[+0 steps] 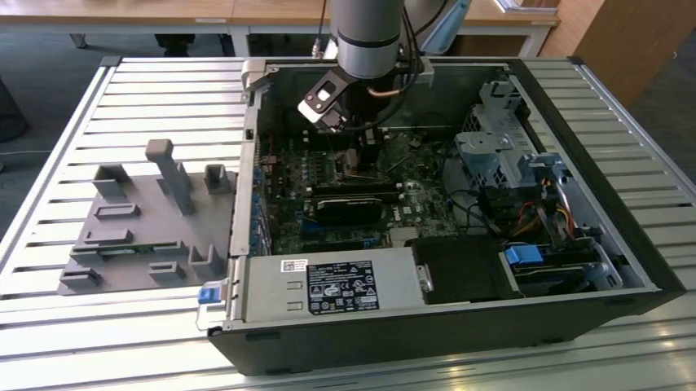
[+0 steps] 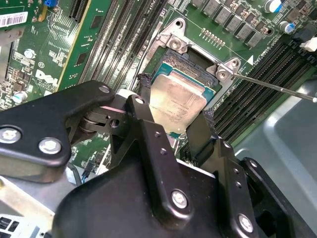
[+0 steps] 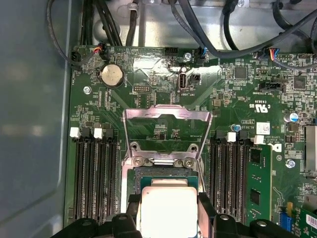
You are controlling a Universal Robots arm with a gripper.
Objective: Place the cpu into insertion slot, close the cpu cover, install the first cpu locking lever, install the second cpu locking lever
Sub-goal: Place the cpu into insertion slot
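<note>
Counter (image 1: 163, 81): slatted metal top; it carried the open computer case and a grey fixture.
Computer case (image 1: 435, 334): black, lying on its side with the panel off and the inside exposed.
Grey fixture (image 1: 142, 228): moulded block with upright posts, beside the case on the exterior view's left.
Arm (image 1: 370, 32): reached down into the case at its far end.
Power supply box (image 1: 266, 297): at the case's near edge; large dark printed label on top, small white barcode sticker (image 1: 293, 265) beside it. Print not transcribed.
Motherboard (image 3: 148, 69): green, with white silkscreen lettering, a white sticker (image 3: 262, 127) and a coin cell (image 3: 112, 76).
Gripper (image 2: 174, 105): black fingers (image 2: 143, 94) pressed against two opposite edges of the cpu, pinching it.
Cpu cover (image 3: 166, 113): silvery frame swung up and open, hinged at the socket's far edge.
Cpu (image 2: 182, 95): silver-grey square, over the socket between the memory slots (image 3: 94, 173); could not tell if fully seated. Faint marks on its lid, unreadable.
Locking lever (image 2: 272, 85): thin metal rod, raised and angled away from the socket corner.
</note>
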